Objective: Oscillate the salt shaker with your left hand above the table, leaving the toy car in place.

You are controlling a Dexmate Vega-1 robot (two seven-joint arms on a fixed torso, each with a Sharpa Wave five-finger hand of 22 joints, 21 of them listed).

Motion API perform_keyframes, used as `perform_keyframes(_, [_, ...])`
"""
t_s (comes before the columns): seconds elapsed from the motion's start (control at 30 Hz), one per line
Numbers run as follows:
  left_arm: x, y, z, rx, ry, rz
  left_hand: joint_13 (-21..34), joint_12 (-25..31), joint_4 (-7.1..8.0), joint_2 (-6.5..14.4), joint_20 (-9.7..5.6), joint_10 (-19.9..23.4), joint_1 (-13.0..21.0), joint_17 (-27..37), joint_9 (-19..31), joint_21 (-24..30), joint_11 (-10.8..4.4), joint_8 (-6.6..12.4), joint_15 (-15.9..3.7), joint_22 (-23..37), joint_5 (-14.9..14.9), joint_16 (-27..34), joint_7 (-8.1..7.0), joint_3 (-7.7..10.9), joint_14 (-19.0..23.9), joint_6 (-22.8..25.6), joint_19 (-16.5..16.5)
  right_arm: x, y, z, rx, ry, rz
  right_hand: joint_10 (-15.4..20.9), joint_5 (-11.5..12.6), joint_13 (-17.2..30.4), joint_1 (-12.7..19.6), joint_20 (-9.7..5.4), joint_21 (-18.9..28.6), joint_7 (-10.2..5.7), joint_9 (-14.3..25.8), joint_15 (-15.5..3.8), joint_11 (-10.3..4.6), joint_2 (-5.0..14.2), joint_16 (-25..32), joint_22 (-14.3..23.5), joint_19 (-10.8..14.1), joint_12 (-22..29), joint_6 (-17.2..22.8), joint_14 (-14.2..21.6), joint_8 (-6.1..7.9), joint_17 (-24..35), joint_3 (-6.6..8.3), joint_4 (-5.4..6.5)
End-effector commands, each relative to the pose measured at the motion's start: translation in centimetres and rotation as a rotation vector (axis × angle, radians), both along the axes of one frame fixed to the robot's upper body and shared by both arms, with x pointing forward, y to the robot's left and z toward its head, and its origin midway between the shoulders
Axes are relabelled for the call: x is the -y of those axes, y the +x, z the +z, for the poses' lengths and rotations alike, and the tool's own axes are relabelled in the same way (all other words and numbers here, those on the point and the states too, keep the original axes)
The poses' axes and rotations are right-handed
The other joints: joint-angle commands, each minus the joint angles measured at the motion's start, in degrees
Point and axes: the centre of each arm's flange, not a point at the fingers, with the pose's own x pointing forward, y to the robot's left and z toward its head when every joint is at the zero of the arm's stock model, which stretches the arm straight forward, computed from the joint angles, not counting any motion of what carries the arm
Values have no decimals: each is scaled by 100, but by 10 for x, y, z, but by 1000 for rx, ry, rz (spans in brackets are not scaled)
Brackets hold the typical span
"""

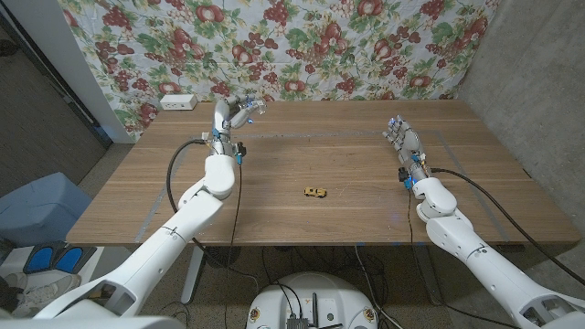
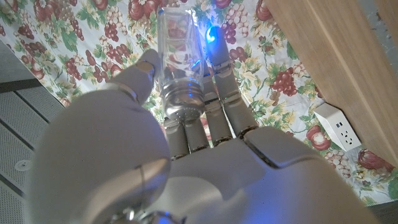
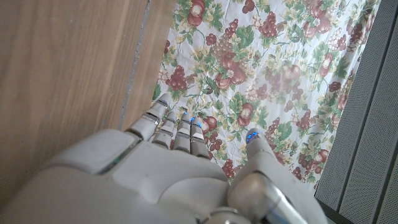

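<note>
The salt shaker (image 2: 180, 62), a clear glass one with a metal cap, is gripped by the left hand (image 1: 228, 119) and held above the table (image 1: 302, 146); its contents cannot be made out. The toy car (image 1: 315, 192) is seen well apart, between both hands. The right hand (image 1: 402, 142) is kept empty, fingers loosely apart.

In the head view the salt shaker (image 1: 251, 109) is a small pale glint among the left hand's (image 1: 230, 117) fingers, too small to show its cap or contents. In the left wrist view the shaker's (image 2: 180, 68) metal cap is in plain view above the palm, and its glass ends just inside the picture's top edge. The toy car (image 1: 315, 192) is too small to make out wheels or which way it faces. The right hand's (image 1: 403, 140) fingertips are hard to separate; in the right wrist view the edge crops its back (image 3: 168, 180).
</note>
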Motion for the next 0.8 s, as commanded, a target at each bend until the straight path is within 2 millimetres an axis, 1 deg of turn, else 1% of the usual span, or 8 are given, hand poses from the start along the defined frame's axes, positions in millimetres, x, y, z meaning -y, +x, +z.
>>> perform_keyframes(0.03, [0,1,9,-158,139,-28,14,35,332,897,-917,59,871,20,16,63,-9,-6,-1808,8,26,39,-40,398,1762,14,-442,-1,-4,-3,5,1,-3,55,8,-5,-20,-11,21,-3,4,3,5,-20,62,14,46,24,45,20,17,-6,14,-31])
perform_keyframes(0.23, [1,1,13,-209,195,-33,13,36,328,897,-919,67,871,21,17,86,-27,-7,-1807,6,27,41,-43,403,1766,13,-454,-1,-6,-4,6,3,-2,51,7,-5,-24,-6,20,-4,4,3,5,-17,64,14,45,21,47,22,18,-9,13,-32])
perform_keyframes(0.53, [4,3,19,-324,312,-37,12,32,326,895,-916,61,869,21,18,116,-12,-9,-1808,5,28,42,-31,408,1765,10,-463,-1,-9,-5,12,2,-2,50,7,-5,-28,-10,20,-3,4,1,10,-13,67,14,48,20,44,23,16,-15,12,-37])
perform_keyframes(0.6, [4,3,20,-347,325,-40,12,31,325,894,-916,59,870,21,19,120,5,-8,-1808,4,28,41,-30,410,1764,12,-466,-1,-9,-5,11,3,0,49,7,-5,-28,-9,21,-5,4,2,4,-12,68,14,51,20,46,24,17,-17,12,-39])
perform_keyframes(0.73, [5,4,21,-366,336,-35,12,26,322,891,-915,48,870,21,19,134,-14,-6,-1808,3,29,41,-29,413,1762,20,-473,-1,-9,-5,12,3,3,52,7,-5,-30,-8,21,-1,4,6,2,-11,69,14,53,21,45,23,16,-19,11,-40])
perform_keyframes(0.8, [5,4,21,-365,336,-33,11,29,320,890,-916,57,872,21,19,140,8,-5,-1808,2,29,41,-23,415,1762,21,-477,0,-8,-5,12,4,3,52,7,-5,-31,-10,22,-3,4,4,2,-10,68,14,54,20,44,20,16,-20,10,-41])
